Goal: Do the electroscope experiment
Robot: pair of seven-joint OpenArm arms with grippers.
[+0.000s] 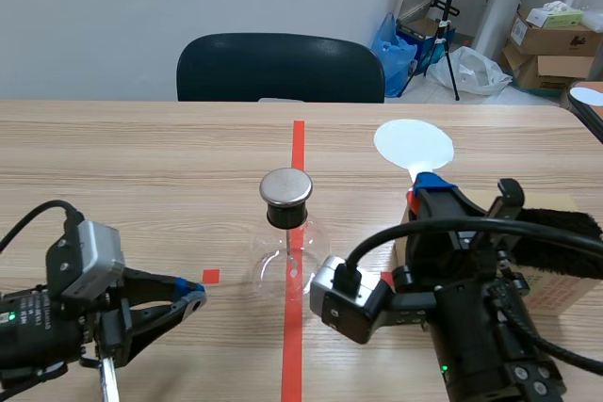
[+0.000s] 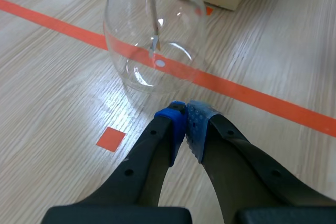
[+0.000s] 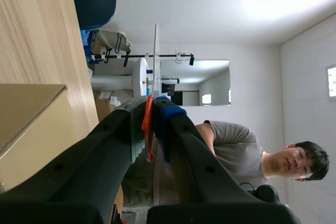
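In the scene view the electroscope (image 1: pixel 285 218) stands at the middle of the desk (image 1: pixel 141 167) on the orange tape line (image 1: pixel 294 345), its metal cap on top of a clear glass bulb. The left tool (image 1: pixel 193 297) sits low beside it, fingers together. The right tool (image 1: pixel 429 185) is raised and grips a white disc paddle (image 1: pixel 413 143), next to a cardboard box (image 1: pixel 556 294).

In the left wrist view the left tool (image 2: pixel 185 121) is closed on nothing, pads meeting, just short of the bulb of the electroscope (image 2: pixel 155 40).

In the right wrist view the right tool (image 3: pixel 153 116) clamps the orange handle of the white disc paddle (image 3: pixel 156 51), seen edge-on.
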